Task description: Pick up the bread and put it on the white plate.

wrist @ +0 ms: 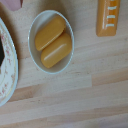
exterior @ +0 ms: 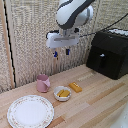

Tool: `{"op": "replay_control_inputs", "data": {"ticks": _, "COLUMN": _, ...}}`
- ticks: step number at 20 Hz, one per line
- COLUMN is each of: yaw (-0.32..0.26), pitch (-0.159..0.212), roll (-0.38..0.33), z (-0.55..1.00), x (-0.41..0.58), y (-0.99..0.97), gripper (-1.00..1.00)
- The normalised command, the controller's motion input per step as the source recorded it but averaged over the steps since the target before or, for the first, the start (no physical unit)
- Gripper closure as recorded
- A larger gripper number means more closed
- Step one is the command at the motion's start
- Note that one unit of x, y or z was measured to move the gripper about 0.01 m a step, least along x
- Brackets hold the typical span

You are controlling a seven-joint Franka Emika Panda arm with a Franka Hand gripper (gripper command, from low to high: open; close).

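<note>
On the wooden table (exterior: pixel 95 100) the bread (exterior: pixel 75 87) lay flat, just beside the small white bowl (exterior: pixel 62 93) at the bowl's two o'clock in the exterior view, with nothing holding it. The white plate (exterior: pixel 30 111) sat at about eight o'clock from the bowl, and a pink mug (exterior: pixel 43 83) stood near the bowl's ten o'clock. High above, well clear of the table, hung the hand (exterior: pixel 61 52), its two blue fingers spread apart around nothing. The bread lay far below the jaws and slightly toward four o'clock of them. Judged from this, a straight descent risked landing on the bowl's yellow chunks (wrist: pixel 53 42) instead, since they resemble the bread and lie so close.
</note>
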Motion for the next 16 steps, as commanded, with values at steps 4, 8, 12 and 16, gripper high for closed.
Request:
{"op": "replay_control_inputs", "data": {"ticks": 4, "yaw": -0.033, "pitch": -0.014, "roll": 0.068, "z": -0.21, "x": -0.385, "y": -0.48, "gripper": -1.00}}
{"op": "replay_control_inputs", "data": {"ticks": 8, "yaw": -0.037, "pitch": 0.000, "roll": 0.084, "z": -0.20, "x": -0.291, "y": -0.56, "gripper": -1.00}}
{"op": "replay_control_inputs", "data": {"ticks": 12, "yaw": -0.041, "pitch": 0.000, "roll": 0.082, "z": -0.23, "x": -0.208, "y": -0.57, "gripper": -1.00}}
{"op": "replay_control_inputs", "data": {"ticks": 16, "yaw": -0.030, "pitch": 0.000, "roll": 0.066, "z": -0.34, "x": -0.194, "y": -0.57, "gripper": -1.00}}
